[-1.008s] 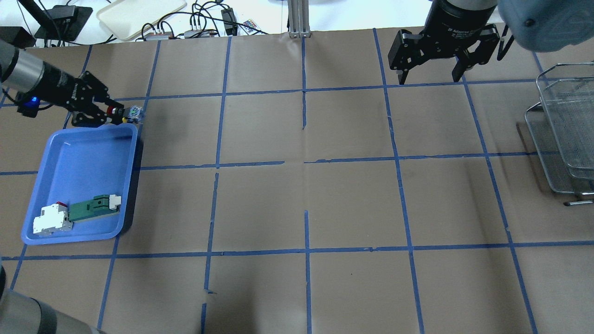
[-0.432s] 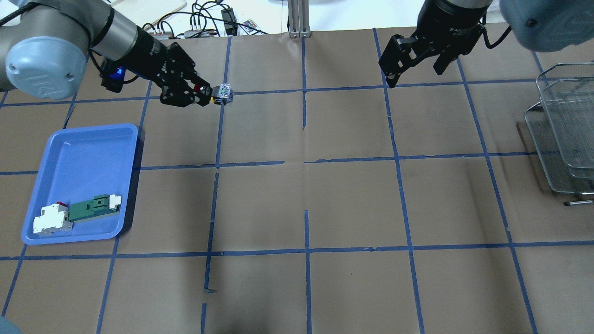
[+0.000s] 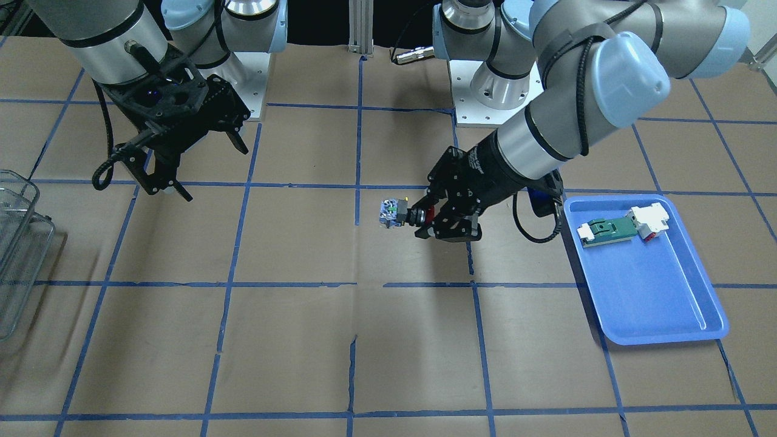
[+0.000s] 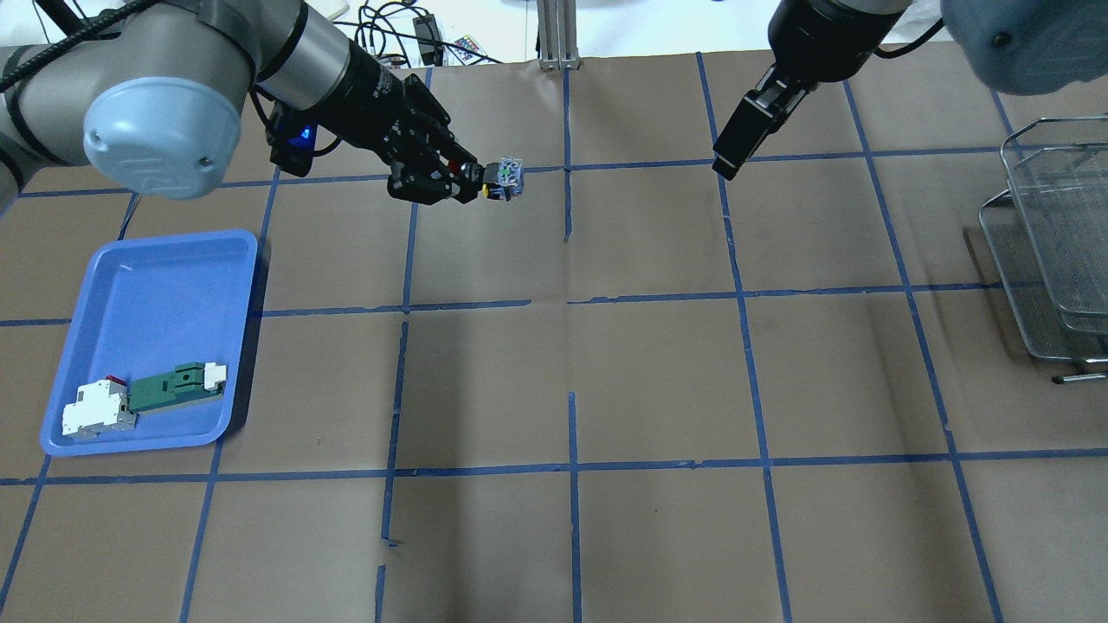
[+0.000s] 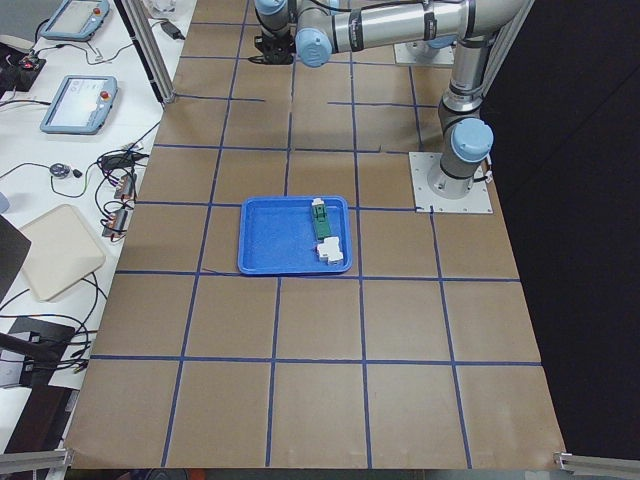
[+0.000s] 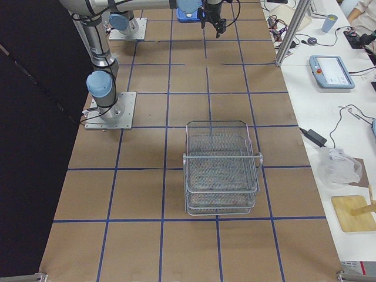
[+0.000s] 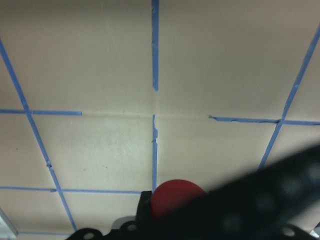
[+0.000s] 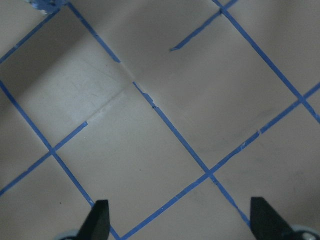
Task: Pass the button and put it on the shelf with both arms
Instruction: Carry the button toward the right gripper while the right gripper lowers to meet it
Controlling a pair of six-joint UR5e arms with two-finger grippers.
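Brown paper marked into squares by blue tape covers the table point(image 4: 658, 372), and we see both arms working over its far half. From overhead, the left gripper point(image 4: 474, 180) reaches in from the far left and is clamped on the button point(image 4: 506, 177), gripping it at the red-cap end while the blue-white block sticks out to the right, past the fingertips. The button is off the table, over the far middle just left of the centre tape line; from the front its shadow falls on the paper below it. Our left wrist camera catches the red cap at the bottom edge, partly hidden by a blurred black finger. The right gripper point(image 4: 727, 163) hangs over the far right, well apart from the button, and its wrist camera shows the two fingertips spread wide with only paper between them. At the right edge of the table stands the wire-mesh shelf point(image 6: 217, 123). On the near left lies a blue tray point(image 4: 156, 303) holding a green module point(image 4: 173, 388) and, touching it, a white block point(image 4: 95, 414).
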